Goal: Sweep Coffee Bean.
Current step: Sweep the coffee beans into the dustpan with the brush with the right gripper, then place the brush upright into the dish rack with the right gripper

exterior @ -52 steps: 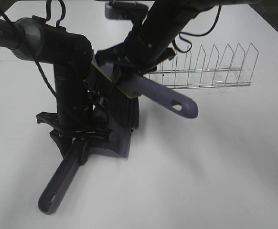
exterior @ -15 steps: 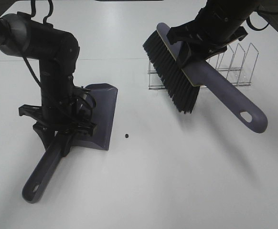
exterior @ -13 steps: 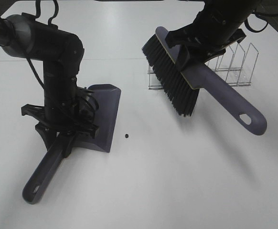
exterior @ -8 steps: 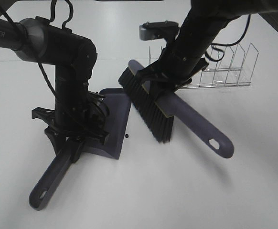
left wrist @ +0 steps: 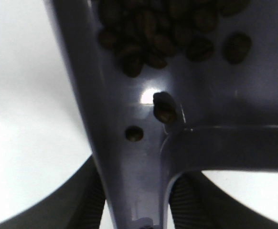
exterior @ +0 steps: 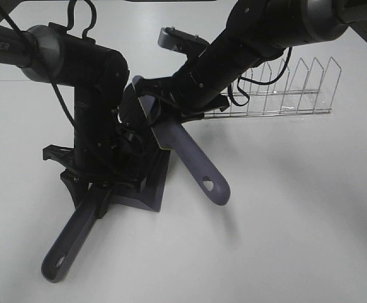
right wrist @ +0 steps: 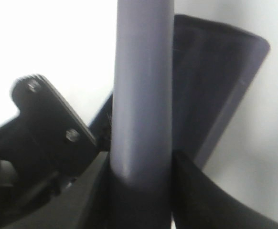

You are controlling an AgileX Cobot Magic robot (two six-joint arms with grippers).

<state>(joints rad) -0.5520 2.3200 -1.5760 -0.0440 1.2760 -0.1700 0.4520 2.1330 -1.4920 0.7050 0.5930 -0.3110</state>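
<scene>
beans [left wrist: 167,28] in dustpan [exterior: 151,190], brush [exterior: 193,161] above, rack [exterior: 284,95] R

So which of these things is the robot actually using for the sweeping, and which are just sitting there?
Part of the job:
- brush
- dustpan
- coffee beans, lying in the dustpan

Just lying about:
- wire rack, untouched

A wire rack [exterior: 291,95] of upright loops stands on the white table [exterior: 297,240], toward its far right corner. The rack's left end is hidden.
</scene>
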